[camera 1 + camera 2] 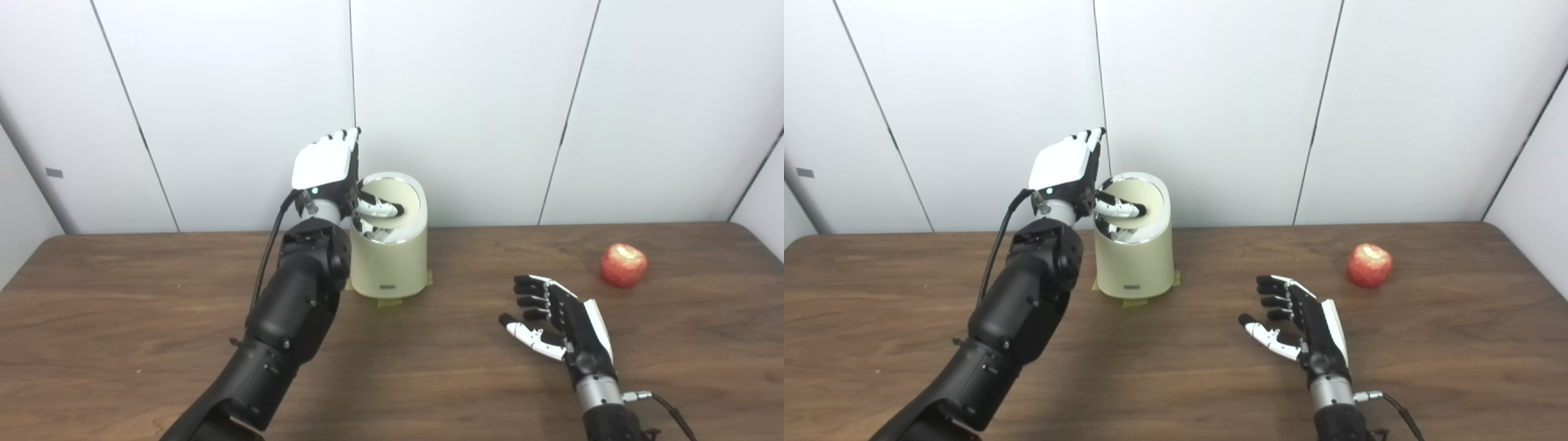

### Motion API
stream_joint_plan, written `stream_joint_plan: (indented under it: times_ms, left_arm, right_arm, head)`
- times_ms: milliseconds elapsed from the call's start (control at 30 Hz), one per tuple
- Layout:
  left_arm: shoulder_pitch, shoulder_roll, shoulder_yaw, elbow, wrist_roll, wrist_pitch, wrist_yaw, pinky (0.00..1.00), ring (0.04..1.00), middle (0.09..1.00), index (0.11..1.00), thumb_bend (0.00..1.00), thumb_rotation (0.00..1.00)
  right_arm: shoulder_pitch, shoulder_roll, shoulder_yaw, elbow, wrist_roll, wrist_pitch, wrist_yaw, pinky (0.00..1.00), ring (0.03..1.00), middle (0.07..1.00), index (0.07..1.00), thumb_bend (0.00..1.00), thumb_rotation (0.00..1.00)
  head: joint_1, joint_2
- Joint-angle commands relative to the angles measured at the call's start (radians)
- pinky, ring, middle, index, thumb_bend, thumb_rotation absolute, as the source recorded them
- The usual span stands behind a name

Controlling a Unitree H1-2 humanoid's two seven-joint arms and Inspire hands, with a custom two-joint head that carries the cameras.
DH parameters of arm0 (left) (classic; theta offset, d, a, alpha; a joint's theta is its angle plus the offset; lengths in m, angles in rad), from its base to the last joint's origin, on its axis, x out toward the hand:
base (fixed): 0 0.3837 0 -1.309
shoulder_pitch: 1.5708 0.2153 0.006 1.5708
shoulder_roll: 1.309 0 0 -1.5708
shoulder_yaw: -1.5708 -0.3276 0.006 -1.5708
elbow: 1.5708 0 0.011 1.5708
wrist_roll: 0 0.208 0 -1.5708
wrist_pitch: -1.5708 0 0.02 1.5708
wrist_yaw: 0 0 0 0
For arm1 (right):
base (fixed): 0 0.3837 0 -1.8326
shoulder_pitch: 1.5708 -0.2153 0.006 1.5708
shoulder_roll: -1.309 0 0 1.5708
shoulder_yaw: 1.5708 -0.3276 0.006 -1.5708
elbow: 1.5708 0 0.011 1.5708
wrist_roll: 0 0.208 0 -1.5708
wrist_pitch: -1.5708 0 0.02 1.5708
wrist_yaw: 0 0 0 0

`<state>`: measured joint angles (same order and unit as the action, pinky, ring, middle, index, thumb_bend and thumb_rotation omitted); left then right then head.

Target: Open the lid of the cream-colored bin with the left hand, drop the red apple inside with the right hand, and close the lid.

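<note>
Lid (pixel 392 199): shut on the cream bin (pixel 389 260), left hand (pixel 324 168) at it, thumb across.
Apple (pixel 623 265): 2 o'clock of right hand (pixel 560 318), well apart; likely firm, smooth, grasp around its sides.
Right hand: part open, empty.

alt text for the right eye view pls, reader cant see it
The robot's left hand is raised at the cream-colored bin, thumb across the closed lid, at the back of a wooden table. Its right hand rests open, palm facing left, near the front, and a red apple sits apart on the table further right.
</note>
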<state>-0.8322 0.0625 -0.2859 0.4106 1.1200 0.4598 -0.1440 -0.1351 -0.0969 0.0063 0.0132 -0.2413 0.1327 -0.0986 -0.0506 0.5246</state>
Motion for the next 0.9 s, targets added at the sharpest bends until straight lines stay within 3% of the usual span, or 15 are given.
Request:
stream_joint_plan:
  times_ms: [0,67,100,133,200,233,400,500,633,867]
  left_arm:
    - [-0.018,0.005,0.005,0.009,0.027,0.010,-0.024,1.00,1.000,1.000,1.000,0.99,0.02]
    - [-0.013,0.000,0.020,0.008,0.011,0.010,-0.015,1.00,1.000,1.000,1.000,0.98,0.05]
    - [-0.010,-0.001,0.027,0.006,-0.006,0.010,-0.003,1.00,1.000,1.000,1.000,0.96,0.14]
    - [-0.007,-0.004,0.036,0.005,-0.025,0.010,0.013,1.00,1.000,1.000,1.000,0.91,0.28]
    - [-0.001,-0.013,0.058,-0.003,-0.089,0.005,0.060,1.00,1.000,1.000,1.000,0.74,0.76]
    - [0.001,-0.016,0.067,-0.008,-0.117,0.001,0.075,1.00,1.000,1.000,1.000,0.72,0.92]
    - [0.016,-0.012,0.077,-0.061,-0.225,-0.062,0.149,1.00,1.000,1.000,1.000,0.70,1.00]
    - [0.038,-0.012,0.083,-0.115,-0.291,-0.167,0.244,1.00,1.000,1.000,1.000,0.68,1.00]
    - [0.066,-0.023,0.108,-0.215,-0.388,-0.279,0.316,1.00,1.000,1.000,1.000,0.63,1.00]
    - [0.120,-0.039,0.181,-0.394,-0.521,-0.285,0.311,1.00,1.000,1.000,1.000,0.57,1.00]
  right_arm:
    - [-0.014,-0.009,0.011,-0.020,-0.018,0.028,0.013,0.63,0.704,0.721,0.693,0.27,0.00]
    - [-0.015,-0.015,0.019,-0.019,-0.031,0.030,0.013,0.62,0.694,0.713,0.688,0.28,0.00]
    - [-0.015,-0.016,0.020,-0.019,-0.033,0.035,0.015,0.62,0.692,0.712,0.686,0.28,0.00]
    - [-0.016,-0.017,0.020,-0.019,-0.034,0.039,0.016,0.63,0.696,0.716,0.687,0.28,0.00]
    - [-0.017,-0.017,0.021,-0.024,-0.033,0.053,0.018,0.64,0.700,0.719,0.688,0.28,0.01]
    - [-0.017,-0.018,0.022,-0.025,-0.036,0.054,0.017,0.64,0.699,0.716,0.686,0.28,0.01]
    - [-0.023,-0.024,0.023,-0.009,-0.041,0.047,0.014,0.63,0.688,0.712,0.688,0.28,0.03]
    - [-0.028,-0.025,0.018,0.007,-0.031,0.033,0.015,0.62,0.684,0.711,0.687,0.29,0.03]
    - [-0.030,-0.022,0.016,0.008,-0.030,0.047,0.016,0.64,0.704,0.726,0.694,0.29,0.00]
    - [-0.031,-0.026,0.022,0.006,-0.039,0.056,0.018,0.65,0.714,0.730,0.695,0.28,0.00]
  head:
    - [-0.001,0.000]
    - [-0.001,-0.001]
    - [-0.001,-0.001]
    - [-0.001,-0.001]
    - [-0.002,0.001]
    - [-0.002,0.000]
    - [-0.004,-0.006]
    - [-0.001,-0.010]
    - [0.002,-0.015]
    - [0.003,-0.018]
